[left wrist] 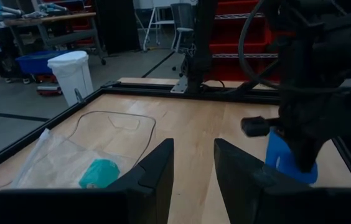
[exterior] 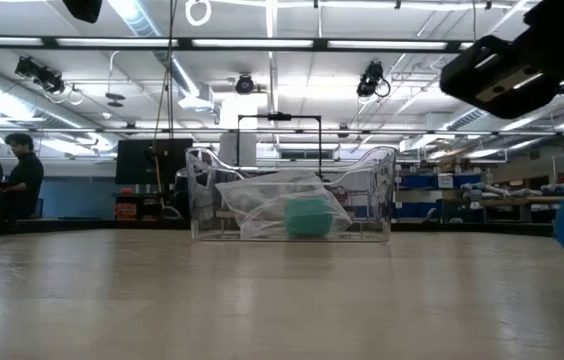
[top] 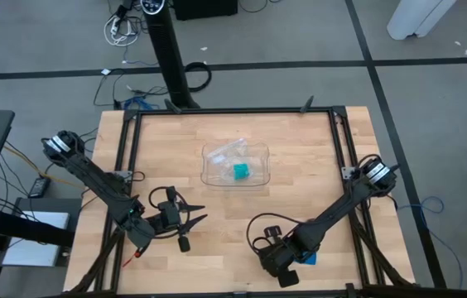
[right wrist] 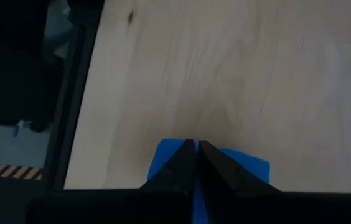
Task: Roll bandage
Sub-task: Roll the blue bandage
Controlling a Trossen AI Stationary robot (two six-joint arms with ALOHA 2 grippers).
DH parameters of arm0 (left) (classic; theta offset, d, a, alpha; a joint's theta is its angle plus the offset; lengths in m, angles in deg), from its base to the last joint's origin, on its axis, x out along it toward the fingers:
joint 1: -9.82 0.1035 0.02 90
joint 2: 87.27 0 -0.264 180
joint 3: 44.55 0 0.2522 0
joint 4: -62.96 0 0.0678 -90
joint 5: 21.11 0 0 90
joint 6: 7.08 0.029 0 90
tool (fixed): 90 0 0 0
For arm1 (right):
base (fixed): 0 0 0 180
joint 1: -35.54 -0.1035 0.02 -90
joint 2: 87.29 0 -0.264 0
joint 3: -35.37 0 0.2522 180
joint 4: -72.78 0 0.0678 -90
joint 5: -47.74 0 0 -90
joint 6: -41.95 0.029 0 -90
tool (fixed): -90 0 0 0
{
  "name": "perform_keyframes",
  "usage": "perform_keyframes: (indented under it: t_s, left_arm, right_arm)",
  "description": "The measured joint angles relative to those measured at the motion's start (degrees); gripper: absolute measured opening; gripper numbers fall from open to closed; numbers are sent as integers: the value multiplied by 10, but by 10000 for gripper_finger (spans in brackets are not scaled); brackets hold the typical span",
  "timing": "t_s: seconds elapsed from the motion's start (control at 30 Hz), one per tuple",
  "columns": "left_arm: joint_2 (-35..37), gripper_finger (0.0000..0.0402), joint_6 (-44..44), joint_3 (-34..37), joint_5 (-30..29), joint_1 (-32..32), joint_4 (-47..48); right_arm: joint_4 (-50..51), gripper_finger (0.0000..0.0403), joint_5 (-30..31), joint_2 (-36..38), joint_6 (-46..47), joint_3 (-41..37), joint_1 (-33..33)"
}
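The wooden table [top: 217, 248] fills the middle of the high view, edged by a dark metal frame [top: 233, 112]. Both arms reach in from its sides. The left gripper [top: 194, 213] hangs over the near left part of the table with its fingers [left wrist: 157, 171] spread apart and nothing between them. The right gripper [top: 287, 269] is low at the near right edge, its fingers pressed almost together and pinching the bandage [right wrist: 166, 155], a bright blue fold of fabric lying on the wood beneath it. A clear plastic tray [top: 210, 176] sits near the table's centre, well apart from both grippers. Inside it lies a crumpled clear bag [exterior: 262, 200], and a small teal block [top: 241, 171] rests among the plastic.
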Motion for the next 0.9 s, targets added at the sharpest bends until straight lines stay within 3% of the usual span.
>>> perform_keyframes:
  t_s: [0.37, 0.9]
  left_arm:
    - [0, 121, 0, 0, 0, 0, 0]
    - [0, 121, 0, 0, 0, 0, -2]
  right_arm:
    - [90, 22, -5, 18, 65, 2, -25]
    - [249, 22, -65, 18, 177, -1, -61]
